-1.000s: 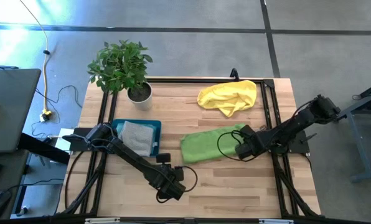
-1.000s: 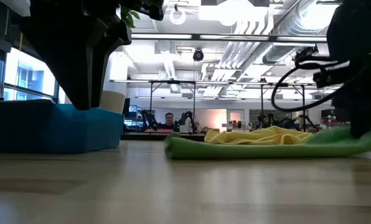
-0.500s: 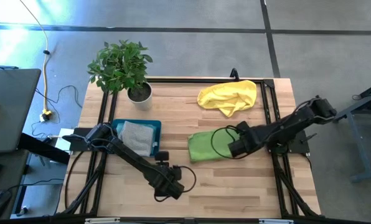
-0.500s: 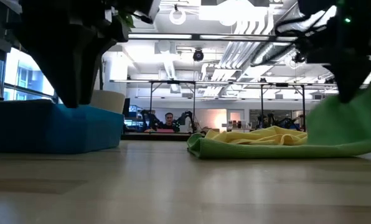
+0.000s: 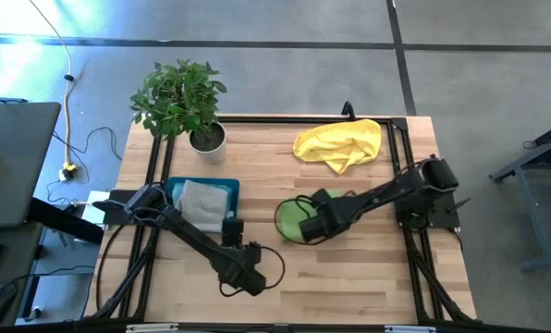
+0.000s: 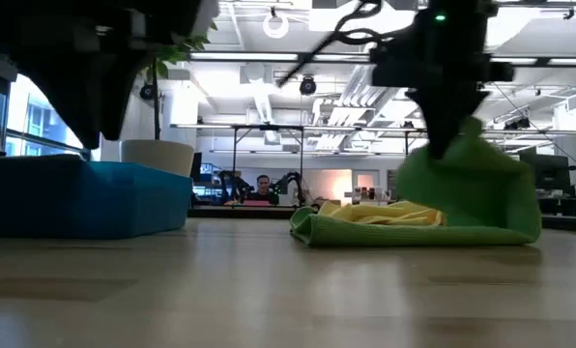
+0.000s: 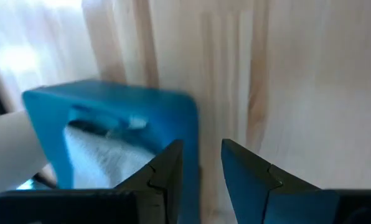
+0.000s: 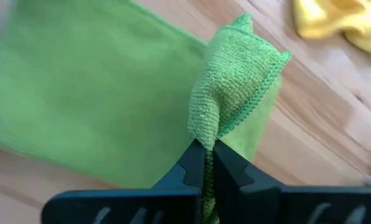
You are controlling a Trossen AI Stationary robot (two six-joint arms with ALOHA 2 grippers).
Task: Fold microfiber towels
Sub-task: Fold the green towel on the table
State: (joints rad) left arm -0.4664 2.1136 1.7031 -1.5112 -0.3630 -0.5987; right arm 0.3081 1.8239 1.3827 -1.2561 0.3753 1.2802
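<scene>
A lime green microfiber towel (image 5: 289, 218) lies mid-table, its right end raised and carried over the rest. My right gripper (image 5: 305, 228) hangs above it, shut on that end; the low view shows the gripper (image 6: 445, 143) with the cloth (image 6: 467, 198) draped down to the wood. A yellow towel (image 5: 340, 143) lies crumpled at the far right. A grey towel (image 5: 202, 203) rests inside the dark teal tray (image 5: 227, 188). My left gripper (image 5: 241, 280) hovers near the front edge, open (image 7: 201, 171) with nothing between its fingers. My right gripper pinches the green towel's stitched edge by a corner (image 8: 205, 135) between its two fingertips, coming from above and slanting down. The corner bunches up past the fingers; one layer or several, I cannot tell. The held end is lifted, and the rest (image 8: 79, 93) lies slack on the table.
A potted plant (image 5: 178, 97) stands at the far left corner. A black frame rail (image 5: 400, 176) runs along the table's sides. Bare wood (image 5: 349, 277) lies along the front edge, to the right of my left gripper.
My right gripper has gone up and toward the table's left edge, staying shut on the green towel. The towel's right end has been lifted and drawn over its left part, which stayed on the table, so the cloth now lies much shorter. My left gripper has shifted slightly left.
</scene>
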